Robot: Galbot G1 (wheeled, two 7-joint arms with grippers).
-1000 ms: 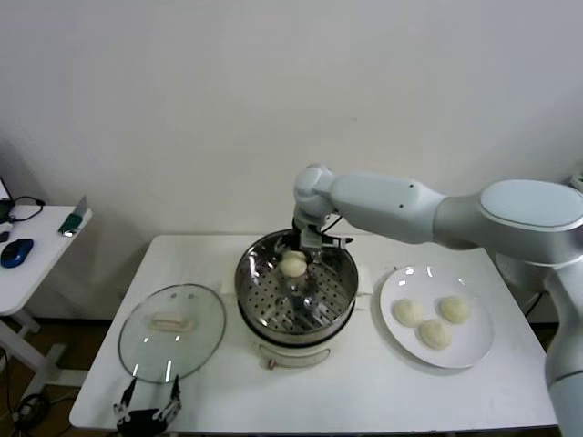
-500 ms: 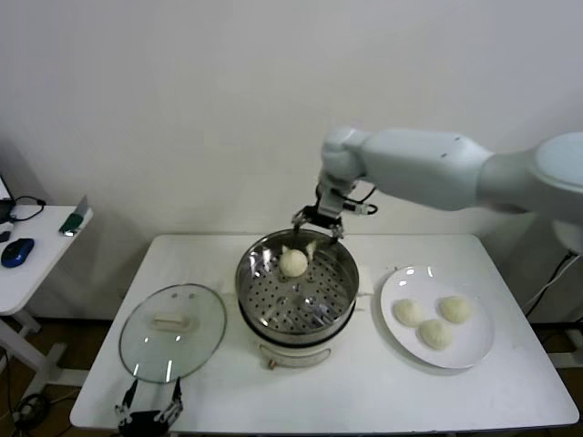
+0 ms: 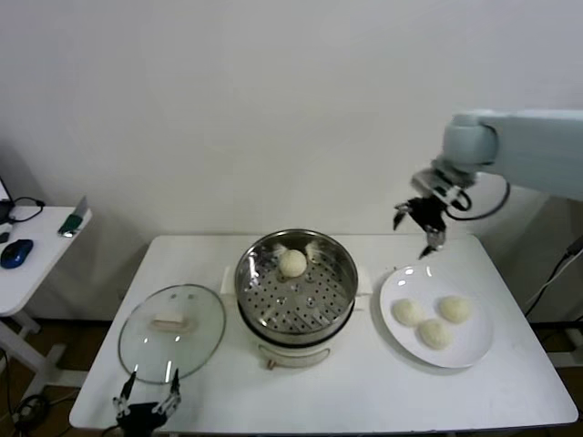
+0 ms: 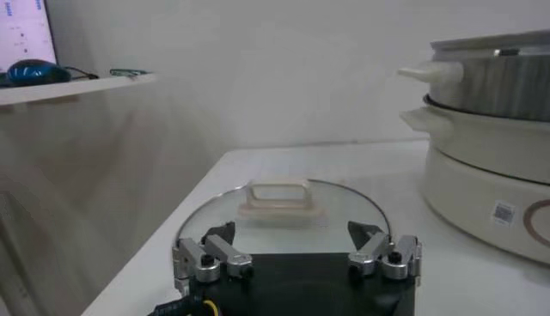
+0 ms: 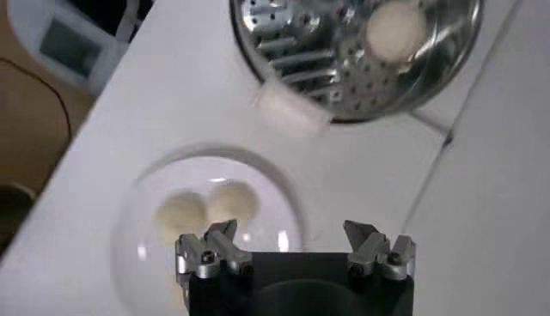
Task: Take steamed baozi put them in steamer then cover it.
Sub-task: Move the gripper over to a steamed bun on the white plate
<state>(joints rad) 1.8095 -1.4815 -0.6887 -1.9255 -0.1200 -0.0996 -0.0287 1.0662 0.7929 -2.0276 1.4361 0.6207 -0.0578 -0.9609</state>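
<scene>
The steel steamer (image 3: 319,293) stands mid-table on its white base, with one baozi (image 3: 292,263) lying at its far side. Three more baozi (image 3: 409,312) rest on a white plate (image 3: 476,348) to the right. My right gripper (image 3: 415,228) hangs open and empty in the air above the plate's far edge. Its wrist view looks down past the gripper (image 5: 292,240) at two baozi (image 5: 232,199) on the plate and at the steamer (image 5: 292,34) farther off. The glass cover (image 3: 200,314) lies flat at the left. My left gripper (image 3: 148,393) waits open just before it, facing the cover's handle (image 4: 279,196).
A side table (image 3: 27,264) with a blue mouse (image 3: 15,252) stands off to the left. A wall rises close behind the table. The white cooker base (image 4: 481,193) stands beside the cover.
My right gripper has lifted out of the steamer and swung right to above the plate, leaving the baozi in the basket. The left arm has not moved.
</scene>
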